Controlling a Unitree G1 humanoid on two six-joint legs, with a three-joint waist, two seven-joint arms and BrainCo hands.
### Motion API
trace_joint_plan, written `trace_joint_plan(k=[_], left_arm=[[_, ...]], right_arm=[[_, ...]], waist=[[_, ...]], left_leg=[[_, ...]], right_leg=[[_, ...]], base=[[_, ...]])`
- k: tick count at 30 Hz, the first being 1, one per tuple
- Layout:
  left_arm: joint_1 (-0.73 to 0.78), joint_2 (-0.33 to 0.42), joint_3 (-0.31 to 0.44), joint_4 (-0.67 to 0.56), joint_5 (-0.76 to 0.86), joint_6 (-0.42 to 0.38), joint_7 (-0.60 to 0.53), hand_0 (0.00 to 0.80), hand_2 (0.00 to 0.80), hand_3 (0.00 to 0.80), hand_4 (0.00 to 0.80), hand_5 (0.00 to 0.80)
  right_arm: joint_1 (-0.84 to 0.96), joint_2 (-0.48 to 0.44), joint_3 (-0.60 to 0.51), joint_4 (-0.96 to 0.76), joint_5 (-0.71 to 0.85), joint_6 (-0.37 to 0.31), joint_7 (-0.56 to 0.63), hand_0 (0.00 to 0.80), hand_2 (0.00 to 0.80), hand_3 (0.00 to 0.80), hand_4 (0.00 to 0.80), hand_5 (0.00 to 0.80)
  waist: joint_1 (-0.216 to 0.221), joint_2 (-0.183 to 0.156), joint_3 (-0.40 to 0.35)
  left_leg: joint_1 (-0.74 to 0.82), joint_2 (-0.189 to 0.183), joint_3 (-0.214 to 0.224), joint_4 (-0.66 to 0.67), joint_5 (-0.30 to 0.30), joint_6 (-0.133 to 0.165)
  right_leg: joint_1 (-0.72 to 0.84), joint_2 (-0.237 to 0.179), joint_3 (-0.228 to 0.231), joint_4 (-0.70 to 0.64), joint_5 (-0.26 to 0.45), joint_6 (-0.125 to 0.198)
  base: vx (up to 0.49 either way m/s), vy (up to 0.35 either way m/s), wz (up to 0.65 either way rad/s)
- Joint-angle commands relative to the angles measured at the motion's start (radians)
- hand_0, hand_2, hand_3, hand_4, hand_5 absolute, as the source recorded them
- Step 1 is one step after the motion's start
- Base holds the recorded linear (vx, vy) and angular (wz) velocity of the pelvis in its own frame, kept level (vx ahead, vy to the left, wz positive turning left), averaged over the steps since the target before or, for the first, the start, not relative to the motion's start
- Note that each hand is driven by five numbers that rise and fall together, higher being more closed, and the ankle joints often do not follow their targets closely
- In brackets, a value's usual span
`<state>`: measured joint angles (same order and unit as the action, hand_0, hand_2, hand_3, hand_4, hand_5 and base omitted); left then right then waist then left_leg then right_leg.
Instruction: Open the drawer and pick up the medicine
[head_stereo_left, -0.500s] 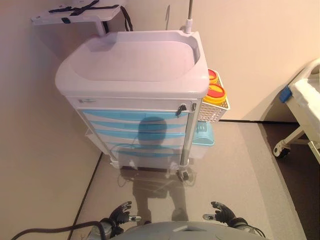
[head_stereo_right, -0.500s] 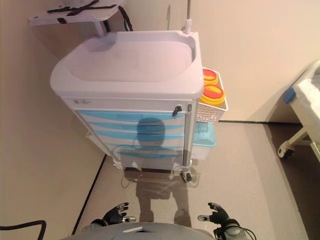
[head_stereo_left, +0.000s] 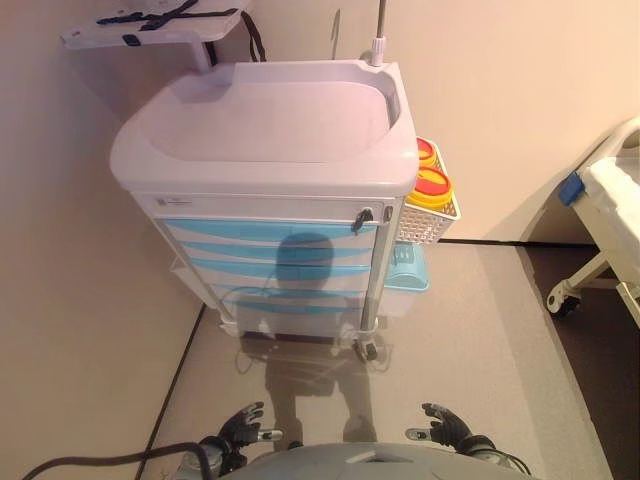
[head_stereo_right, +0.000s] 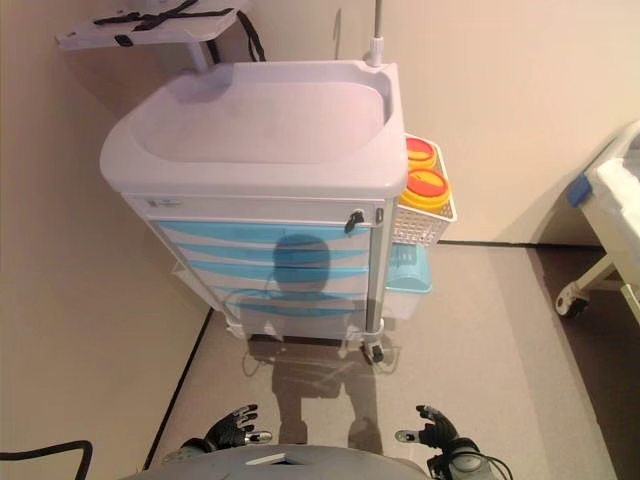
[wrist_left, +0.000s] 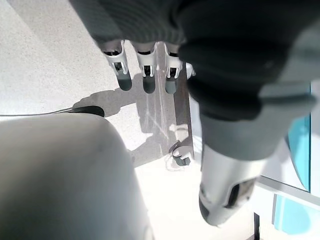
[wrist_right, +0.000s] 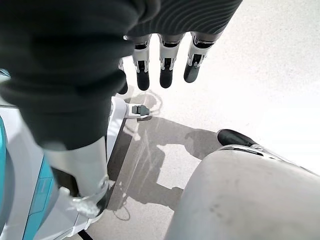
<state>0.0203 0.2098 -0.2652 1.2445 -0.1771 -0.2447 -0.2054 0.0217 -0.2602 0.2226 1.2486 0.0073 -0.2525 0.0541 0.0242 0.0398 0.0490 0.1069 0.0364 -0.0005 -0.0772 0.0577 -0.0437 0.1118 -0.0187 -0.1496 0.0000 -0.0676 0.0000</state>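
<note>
A white medical cart (head_stereo_left: 265, 160) stands ahead against the wall. Its front holds several light blue drawers (head_stereo_left: 270, 250), all shut, with a small dark lock (head_stereo_left: 364, 215) at the top right of the front. No medicine is in sight. My left hand (head_stereo_left: 240, 425) hangs low at the bottom left, far from the cart, fingers straight and empty; its own wrist view shows its fingers (wrist_left: 145, 75) over the floor. My right hand (head_stereo_left: 444, 424) hangs low at the bottom right, fingers relaxed (wrist_right: 165, 65) and empty.
A white wire basket (head_stereo_left: 432, 215) with two yellow, red-lidded containers (head_stereo_left: 432, 182) hangs on the cart's right side above a light blue bin (head_stereo_left: 408, 268). A side shelf with black straps (head_stereo_left: 150, 25) sits at the back left. A bed frame with a wheel (head_stereo_left: 600, 230) stands at the right.
</note>
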Motion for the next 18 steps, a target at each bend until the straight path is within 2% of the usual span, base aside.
trace_joint_plan(k=[1, 8, 12, 18], left_arm=[[-0.052, 0.000, 0.067, 0.057, -0.031, -0.010, -0.017, 0.000, 0.000, 0.000, 0.000, 0.000], [-0.057, -0.001, 0.070, 0.058, -0.050, 0.004, -0.011, 0.000, 0.000, 0.000, 0.000, 0.000], [-0.054, -0.003, 0.094, 0.068, -0.096, 0.024, -0.020, 0.000, 0.000, 0.000, 0.000, 0.000], [-0.037, -0.002, 0.128, 0.073, -0.125, 0.012, -0.029, 0.000, 0.000, 0.000, 0.000, 0.000]], right_arm=[[-0.055, 0.017, 0.035, 0.014, -0.019, -0.020, 0.007, 0.000, 0.000, 0.000, 0.000, 0.000], [-0.058, 0.016, 0.036, 0.015, -0.015, -0.016, 0.006, 0.000, 0.000, 0.000, 0.000, 0.000], [-0.052, 0.016, 0.031, 0.014, -0.015, -0.015, 0.007, 0.000, 0.000, 0.000, 0.000, 0.000], [-0.038, 0.015, 0.021, 0.017, -0.027, -0.012, 0.011, 0.000, 0.000, 0.000, 0.000, 0.000]], waist=[[-0.001, -0.064, 0.009], [0.001, -0.064, 0.016], [-0.001, -0.065, 0.021], [-0.002, -0.067, 0.029]], left_leg=[[0.020, -0.059, 0.056, 0.016, -0.109, 0.043], [0.013, -0.060, 0.055, 0.018, -0.108, 0.044], [0.011, -0.062, 0.056, 0.020, -0.109, 0.045], [0.005, -0.064, 0.060, 0.035, -0.116, 0.045]], right_leg=[[-0.010, -0.026, 0.039, -0.054, 0.066, 0.061], [-0.017, -0.027, 0.038, -0.052, 0.066, 0.060], [-0.019, -0.029, 0.038, -0.052, 0.067, 0.061], [-0.025, -0.033, 0.038, -0.045, 0.068, 0.061]], base=[[0.000, 0.000, 0.00], [0.000, 0.000, 0.00], [0.043, 0.015, 0.00], [0.084, 0.031, 0.00]])
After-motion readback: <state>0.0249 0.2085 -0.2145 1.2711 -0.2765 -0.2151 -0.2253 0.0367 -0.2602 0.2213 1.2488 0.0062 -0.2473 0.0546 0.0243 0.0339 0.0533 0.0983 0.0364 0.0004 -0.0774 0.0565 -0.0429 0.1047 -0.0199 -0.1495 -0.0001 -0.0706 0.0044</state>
